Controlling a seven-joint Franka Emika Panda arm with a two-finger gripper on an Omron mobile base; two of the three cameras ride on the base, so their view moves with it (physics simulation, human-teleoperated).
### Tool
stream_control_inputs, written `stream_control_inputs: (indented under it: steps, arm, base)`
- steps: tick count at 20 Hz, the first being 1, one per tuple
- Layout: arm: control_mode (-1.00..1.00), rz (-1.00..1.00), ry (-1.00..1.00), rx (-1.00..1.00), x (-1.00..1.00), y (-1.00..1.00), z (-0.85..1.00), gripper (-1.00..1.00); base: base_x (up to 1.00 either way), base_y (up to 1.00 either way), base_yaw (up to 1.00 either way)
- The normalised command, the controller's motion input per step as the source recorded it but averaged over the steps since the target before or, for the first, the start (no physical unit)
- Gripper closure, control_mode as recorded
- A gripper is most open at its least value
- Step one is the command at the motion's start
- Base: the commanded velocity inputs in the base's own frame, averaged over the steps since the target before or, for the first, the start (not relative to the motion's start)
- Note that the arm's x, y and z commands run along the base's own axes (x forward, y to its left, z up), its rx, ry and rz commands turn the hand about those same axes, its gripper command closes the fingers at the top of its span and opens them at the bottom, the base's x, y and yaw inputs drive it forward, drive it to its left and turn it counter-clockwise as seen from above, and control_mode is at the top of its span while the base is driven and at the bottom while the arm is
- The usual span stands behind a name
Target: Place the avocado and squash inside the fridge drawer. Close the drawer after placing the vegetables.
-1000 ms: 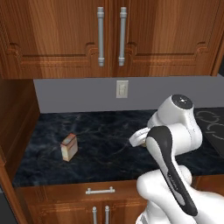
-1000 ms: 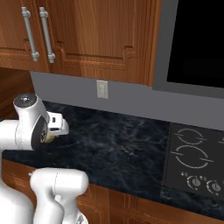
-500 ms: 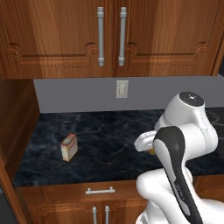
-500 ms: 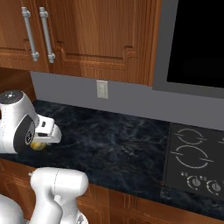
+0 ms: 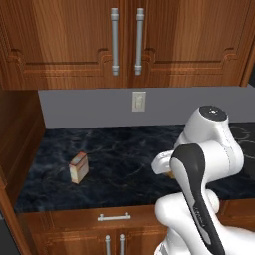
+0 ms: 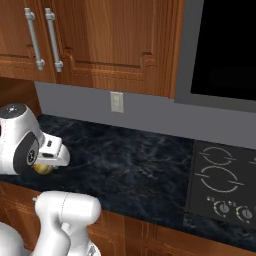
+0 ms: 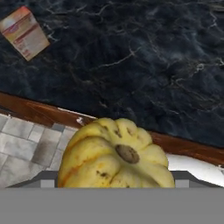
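The squash [image 7: 116, 155] sits right at the gripper [image 7: 116, 186], a ribbed yellow lump with a brown stem scar facing the hand camera and some orange-brown blotches on its skin. The fingers show on either side of it, and it fills the space between them and hangs above the counter edge, so the jaws appear spread wide and clamped on it rather than standing free. Taking the black marble counter [image 5: 119, 154] as the landmark: the squash is held over its front edge, with the wooden trim of that edge and a strip of grey tiled floor [image 7: 22, 144] showing under it in the hand view. In the right base view a sliver of yellow [image 6: 43, 169] peeks out beneath the white wrist, just above the counter's front left part. In the left base view a small patch of the same yellow [image 5: 170, 174] shows between the arm's links, near the counter's front right. A tan carton [image 5: 78, 167] with a red top stands on the counter's left part, well apart from the squash. A cooktop [image 6: 222, 185] is set into the counter's right end, and a wall outlet [image 5: 139, 101] sits above its back edge, under wooden cabinets [image 5: 124, 45].
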Motion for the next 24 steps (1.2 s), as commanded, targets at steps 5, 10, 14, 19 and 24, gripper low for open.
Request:
stream_control_inputs:
  steps: [5,10,14,19,24]
  arm:
    - [1.00,-0.11,-0.04,0.00,-0.27,-0.03,-0.01,1.00]
    - [1.00,0.00,0.00,0.00,0.00,0.00,0.00,1.00]
    - [1.00,0.00,0.00,0.00,0.00,0.00,0.00,1.00]
    - [1.00,0.00,0.00,0.00,0.00,0.00,0.00,1.00]
    - [1.00,0.00,0.00,0.00,0.00,0.00,0.00,1.00]
  base:
    - [-0.50,-0.20,-0.25]
    - [-0.66,-0.60,-0.57]
    - [-0.28,-0.93,-0.57]
    - [0.01,-1.00,-0.46]
    - [0.14,-1.00,-0.35]
